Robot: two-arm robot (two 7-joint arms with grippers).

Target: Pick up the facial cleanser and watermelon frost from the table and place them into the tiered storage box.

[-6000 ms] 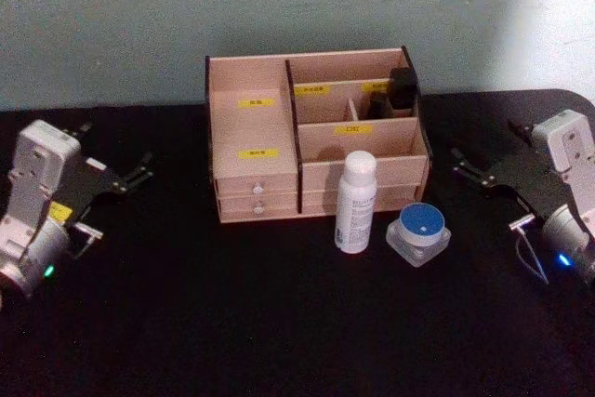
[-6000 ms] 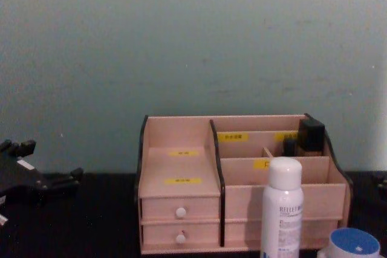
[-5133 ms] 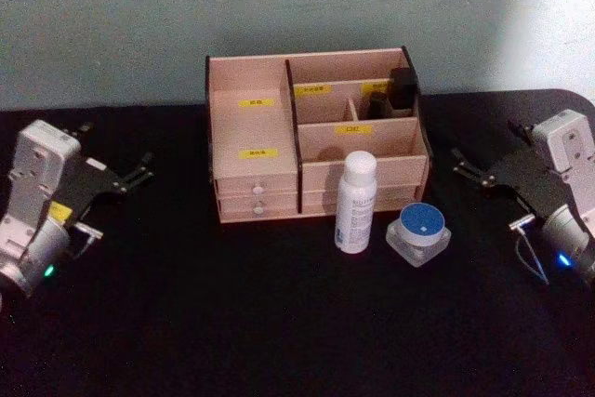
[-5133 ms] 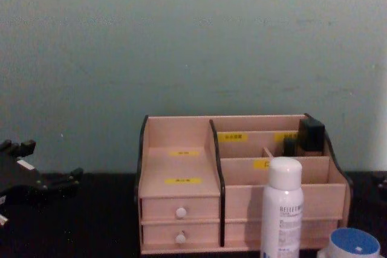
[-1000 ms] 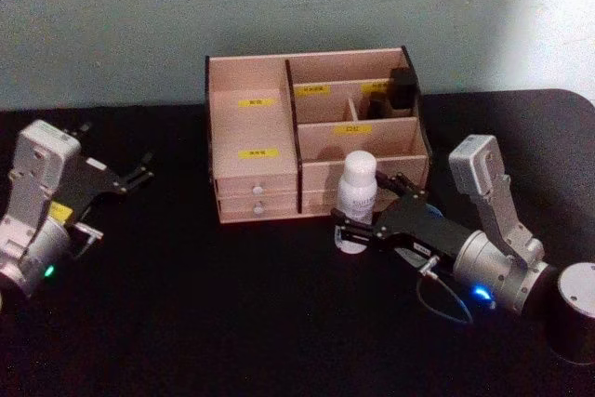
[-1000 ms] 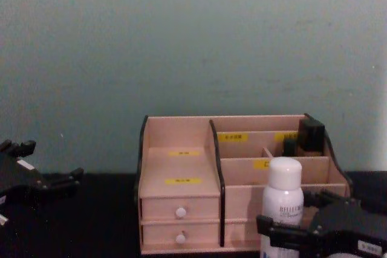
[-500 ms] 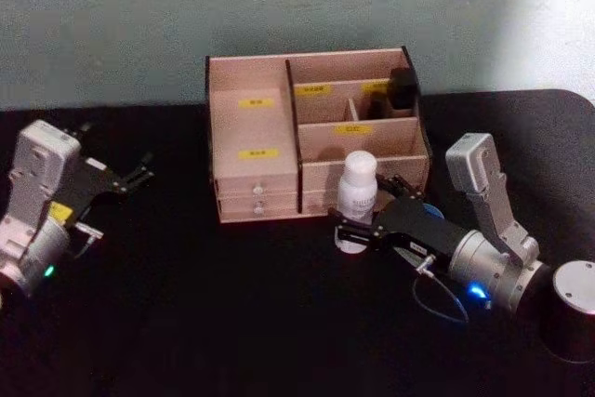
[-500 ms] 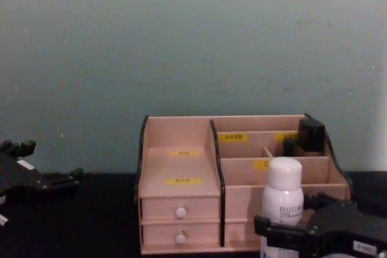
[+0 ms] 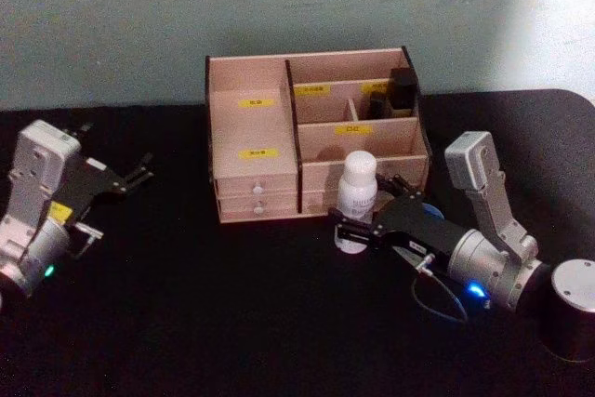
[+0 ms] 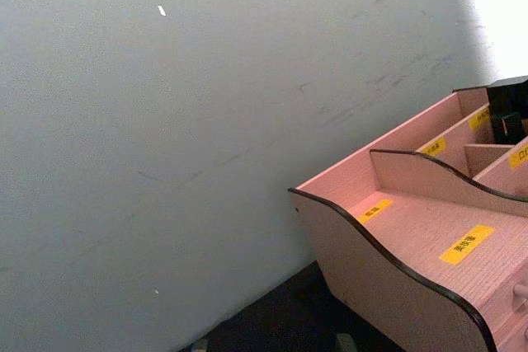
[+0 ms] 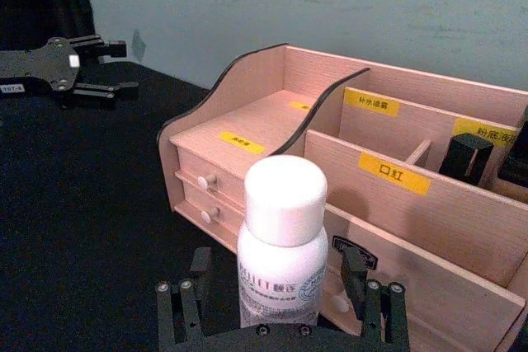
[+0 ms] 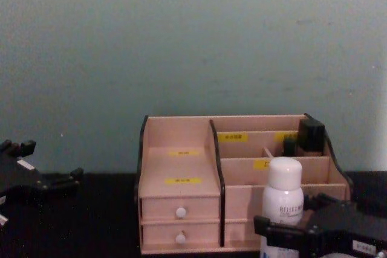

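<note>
The facial cleanser [image 9: 358, 188], a white bottle with a white cap, stands upright on the black table just in front of the tiered storage box [image 9: 253, 129]. My right gripper [image 9: 359, 218] is open around the bottle's lower part, one finger on each side and a gap to each. The right wrist view shows the bottle [image 11: 280, 228] between the spread fingertips of that gripper [image 11: 280, 312]. From the chest, bottle [image 12: 283, 191] and right gripper [image 12: 288, 223] sit low right before the box [image 12: 179, 167]. The watermelon frost is hidden. My left gripper [image 9: 141, 170] rests open at the far left.
Black cosmetic items [image 9: 402, 90] stand in the box's back right compartment. Two white-knobbed drawers [image 9: 257, 194] face me on the box's left. A pale green wall rises close behind the box. The black table stretches between the left gripper and the box.
Over six seconds my right arm swung in from the right edge and set its fingers either side of the bottle, covering the blue-lidded jar. It barely moved in the last second. The left arm stayed put.
</note>
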